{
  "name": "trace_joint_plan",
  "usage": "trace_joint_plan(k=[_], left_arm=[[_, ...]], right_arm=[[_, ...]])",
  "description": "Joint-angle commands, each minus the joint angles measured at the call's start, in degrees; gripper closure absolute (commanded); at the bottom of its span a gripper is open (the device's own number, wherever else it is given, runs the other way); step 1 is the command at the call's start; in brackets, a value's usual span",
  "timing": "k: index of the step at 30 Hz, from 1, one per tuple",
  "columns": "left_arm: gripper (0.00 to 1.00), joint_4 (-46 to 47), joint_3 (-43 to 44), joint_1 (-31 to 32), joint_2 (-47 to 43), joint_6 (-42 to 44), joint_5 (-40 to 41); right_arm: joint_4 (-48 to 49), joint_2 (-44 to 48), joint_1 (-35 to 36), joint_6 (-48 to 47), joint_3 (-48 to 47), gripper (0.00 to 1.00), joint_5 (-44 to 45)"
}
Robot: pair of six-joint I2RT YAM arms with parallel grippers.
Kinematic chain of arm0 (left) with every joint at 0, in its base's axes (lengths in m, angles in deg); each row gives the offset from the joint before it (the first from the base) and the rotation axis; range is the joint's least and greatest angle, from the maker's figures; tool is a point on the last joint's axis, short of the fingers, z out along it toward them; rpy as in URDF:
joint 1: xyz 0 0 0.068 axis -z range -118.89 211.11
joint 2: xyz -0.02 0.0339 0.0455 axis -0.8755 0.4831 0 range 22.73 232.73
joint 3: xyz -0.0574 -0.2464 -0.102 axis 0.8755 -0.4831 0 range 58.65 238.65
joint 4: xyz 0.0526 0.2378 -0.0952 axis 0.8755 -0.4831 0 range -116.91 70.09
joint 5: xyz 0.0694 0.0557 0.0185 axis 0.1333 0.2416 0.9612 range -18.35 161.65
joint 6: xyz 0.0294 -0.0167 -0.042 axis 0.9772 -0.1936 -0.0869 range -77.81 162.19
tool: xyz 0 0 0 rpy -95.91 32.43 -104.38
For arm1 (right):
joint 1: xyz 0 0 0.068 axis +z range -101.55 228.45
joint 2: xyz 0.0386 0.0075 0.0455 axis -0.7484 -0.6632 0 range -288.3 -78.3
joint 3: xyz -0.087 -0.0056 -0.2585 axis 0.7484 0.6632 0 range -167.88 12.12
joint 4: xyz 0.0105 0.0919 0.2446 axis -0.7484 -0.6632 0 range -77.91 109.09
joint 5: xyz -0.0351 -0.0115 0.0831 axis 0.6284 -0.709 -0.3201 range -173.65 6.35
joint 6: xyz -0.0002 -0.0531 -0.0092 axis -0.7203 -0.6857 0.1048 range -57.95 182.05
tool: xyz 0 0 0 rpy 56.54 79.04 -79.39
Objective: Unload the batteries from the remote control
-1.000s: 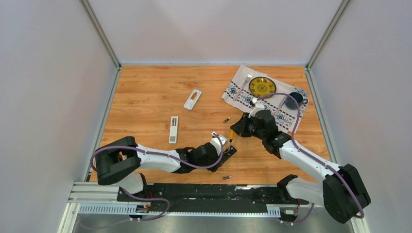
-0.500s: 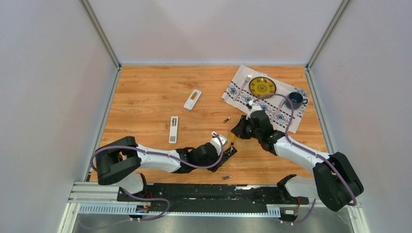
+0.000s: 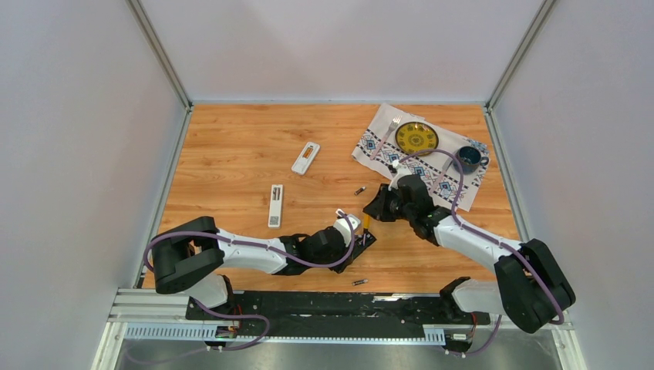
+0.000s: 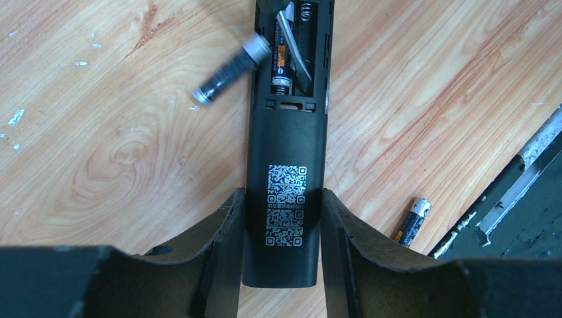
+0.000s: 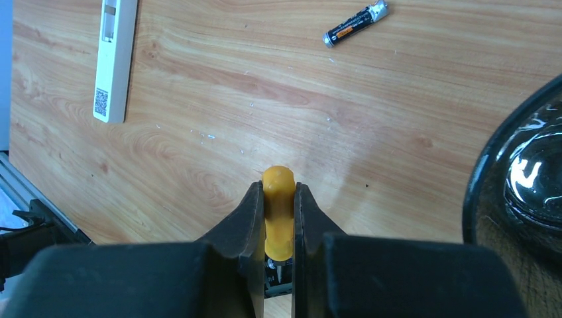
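My left gripper (image 4: 283, 199) is shut on the lower end of the black remote control (image 4: 285, 142), which lies on the wood with its battery bay open. One of the batteries (image 4: 281, 61) sits in the bay, with the metal blade of the screwdriver (image 4: 292, 36) beside it. Another battery (image 4: 228, 69) shows blurred just left of the bay. Loose batteries lie near the rail (image 4: 413, 222) and further back (image 5: 354, 23). My right gripper (image 5: 278, 199) is shut on the yellow handle of the screwdriver (image 5: 278, 189), tip down at the remote (image 3: 362, 242).
Two white remotes (image 3: 275, 206) (image 3: 305, 158) lie left of centre. A patterned cloth (image 3: 382, 150) at the back right carries a yellow plate (image 3: 416, 138), a dark mug (image 3: 468, 158) and a fork (image 3: 389, 127). A metal rail (image 3: 308, 304) runs along the near edge.
The right arm has shifted, bringing its gripper and the screwdriver down toward the remote. The left arm has stayed put.
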Motion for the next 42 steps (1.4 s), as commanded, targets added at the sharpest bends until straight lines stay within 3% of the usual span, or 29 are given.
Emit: trace_joint_plan(k=[1,23,30,34,38,42], left_arm=[[1.0,-11.71,-2.95,0.03,4.46,-1.24,-2.31],[1.0,-16.62,-1.55,0.11,3.14,-3.78,1.2],[1.0,-28.29,1.97,0.64,1.82,-11.95,8.92],[1.0,-37.18,5.83,2.48,2.17,-20.73,14.2],[1.0,-42.28,9.87,5.12,4.45,-25.31,15.62],[0.92,-45.89,12.69,6.35,7.09,-27.34,14.57]], right_arm=[[2.64,0.33,0.19,2.87,-1.65,1.0,-4.61],[-2.2,10.0,-0.07,0.06,-2.36,1.0,2.24],[-2.28,11.05,-0.25,-0.46,-2.44,1.0,3.03],[-2.28,10.79,-0.42,-0.55,-2.18,1.0,3.03],[-2.11,10.61,-0.51,-0.55,-2.27,1.0,2.77],[-2.2,10.79,-0.51,-0.73,-2.27,1.0,2.76]])
